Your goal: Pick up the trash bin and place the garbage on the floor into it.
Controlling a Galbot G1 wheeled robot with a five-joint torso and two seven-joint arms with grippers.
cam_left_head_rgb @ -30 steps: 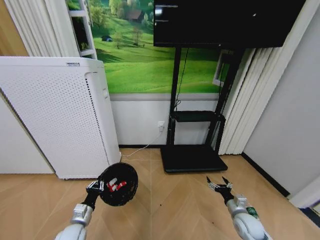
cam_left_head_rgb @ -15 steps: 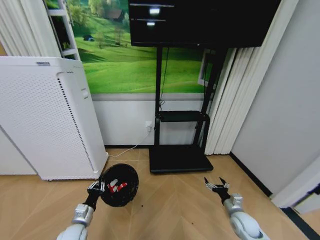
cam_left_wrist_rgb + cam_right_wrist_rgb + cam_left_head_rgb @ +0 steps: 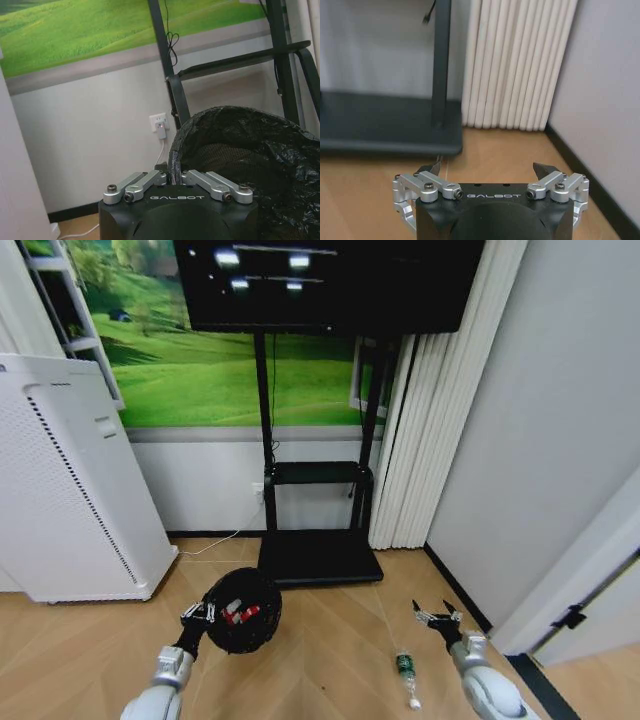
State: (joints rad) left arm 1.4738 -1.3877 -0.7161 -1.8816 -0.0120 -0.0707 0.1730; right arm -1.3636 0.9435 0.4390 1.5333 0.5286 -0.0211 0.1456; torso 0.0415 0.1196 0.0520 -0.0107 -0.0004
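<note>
My left gripper [image 3: 199,617] is shut on the rim of the black trash bin [image 3: 242,611], holding it off the floor with its mouth tilted toward me. The bin [image 3: 250,155] is lined with a black bag, and red and red-and-white garbage [image 3: 238,613] lies inside. A small green bottle [image 3: 404,667] lies on the wooden floor just left of my right gripper [image 3: 437,618], which hangs open and empty above the floor. In the right wrist view the right gripper [image 3: 489,171] has its fingers spread wide, facing the stand's base and the curtain.
A black TV stand [image 3: 318,556] with a flat base stands ahead against the wall. A white perforated appliance [image 3: 70,500] is at the left. White curtains [image 3: 420,440] and a grey wall [image 3: 540,440] close the right side. A door frame [image 3: 580,580] lies at the far right.
The whole head view has swung right, so the appliance and stand have shifted left in the picture. The green bottle has come into view. My left gripper keeps its pose, but the right one has moved lower.
</note>
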